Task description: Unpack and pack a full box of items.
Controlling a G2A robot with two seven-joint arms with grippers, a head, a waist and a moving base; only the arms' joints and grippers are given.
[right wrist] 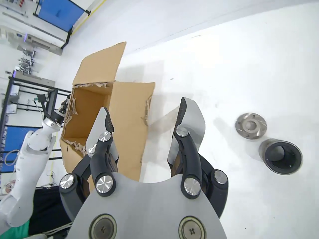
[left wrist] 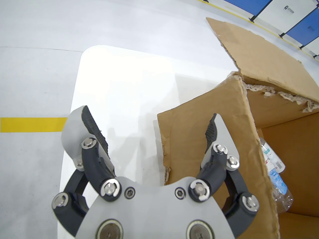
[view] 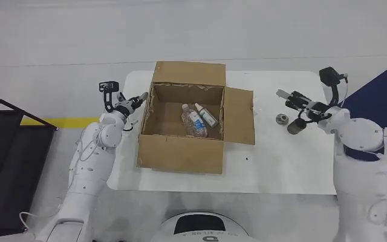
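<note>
- Cardboard box (view: 181,154) sat open on the table (view: 284,169), and I saw two plastic bottles (view: 195,121) lying inside.
- Left gripper (left wrist: 149,120) hung spread wide just outside the box's left wall.
- Right gripper (right wrist: 144,105) gaped too, near a metal ring (right wrist: 251,122) and a dark cup (right wrist: 281,155).

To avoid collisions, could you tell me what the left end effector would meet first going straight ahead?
Probably the cardboard box, its upright side flap right before the left end effector; depth is uncertain.
</note>
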